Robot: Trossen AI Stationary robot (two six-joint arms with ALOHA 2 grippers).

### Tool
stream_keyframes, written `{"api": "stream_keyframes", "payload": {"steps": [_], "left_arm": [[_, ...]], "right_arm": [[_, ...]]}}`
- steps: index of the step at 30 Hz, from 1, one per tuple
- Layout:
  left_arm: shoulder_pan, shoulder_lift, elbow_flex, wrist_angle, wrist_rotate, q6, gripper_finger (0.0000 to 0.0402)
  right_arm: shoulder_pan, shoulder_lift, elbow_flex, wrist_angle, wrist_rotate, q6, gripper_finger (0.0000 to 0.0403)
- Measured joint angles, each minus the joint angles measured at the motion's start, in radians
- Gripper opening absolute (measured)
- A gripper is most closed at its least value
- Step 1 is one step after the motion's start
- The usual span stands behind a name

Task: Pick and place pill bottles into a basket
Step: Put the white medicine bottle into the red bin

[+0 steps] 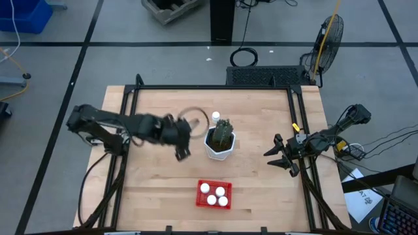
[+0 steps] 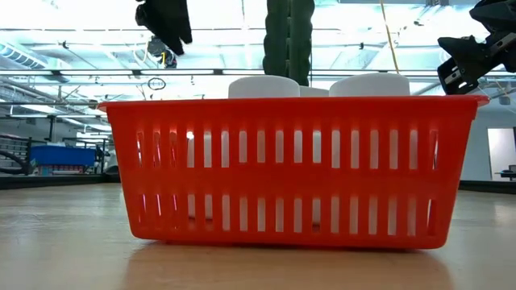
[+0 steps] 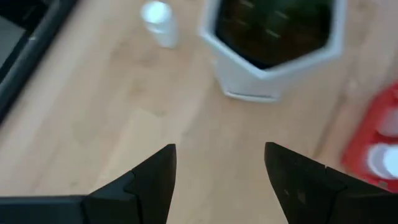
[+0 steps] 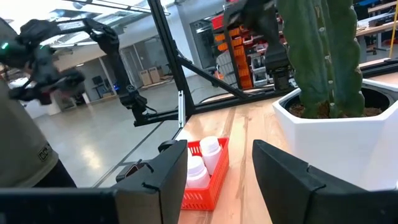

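Bottles (image 1: 213, 194) fill the red basket (image 1: 202, 199) near the table's front edge, four white caps showing from above, while one last bottle (image 1: 215, 117) stands alone on the far side of the white cactus pot (image 1: 219, 145). The left gripper (image 1: 182, 151) hovers over bare wood just beside the pot, on the side away from the right arm, its two fingers (image 3: 152, 177) spread wide with nothing between them. The wrist camera looks down past them at the table (image 3: 112, 106), with the lone bottle (image 3: 158, 22) ahead and the pot (image 3: 273, 68) next to it. The right gripper (image 1: 279, 158) waits well apart near the table's right rail, also parted and empty (its own camera sees the cactus (image 4: 323, 56) and the basket (image 4: 205, 183) beyond its fingers).

The step in hand appears to be the reach for the remaining bottle. Doing it well likely means travelling around the pot, not over the plant, then lining up so the bottle sits midway between the open fingers before descending. The bottle is small, light and upright, so a finger brushing it first could tip it and send it rolling. Closing low on the body, below the cap, should give the firmer hold. The basket is already crowded, so the release will need the one open corner.
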Motion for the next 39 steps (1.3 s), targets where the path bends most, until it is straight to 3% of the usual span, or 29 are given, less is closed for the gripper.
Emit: {"api": "stream_keyframes", "payload": {"steps": [7,13,19,24,31,39], "left_arm": [[0.275,-0.125,0.000,-0.015,-0.008,0.127,0.0249],[0.553,-0.059,0.001,0.088,0.291,0.255,0.0245],[0.696,0.072,0.000,0.244,0.445,0.500,0.0247],[0.767,0.164,0.000,0.419,0.632,0.653,0.0243],[0.789,0.255,0.000,0.495,0.834,0.624,0.0225],[0.695,0.297,0.000,0.455,0.826,0.935,0.0201]], "right_arm": [[0.000,0.000,0.000,0.000,0.000,0.000,0.0175],[0.000,0.000,0.000,0.000,0.000,0.000,0.0172],[0.000,0.000,0.000,0.000,0.000,0.000,0.0175],[0.000,0.000,0.000,0.000,0.000,0.000,0.0172],[0.000,0.000,0.000,0.000,0.000,0.000,0.0175],[0.000,0.000,0.000,0.000,0.000,0.000,0.0172]]}}
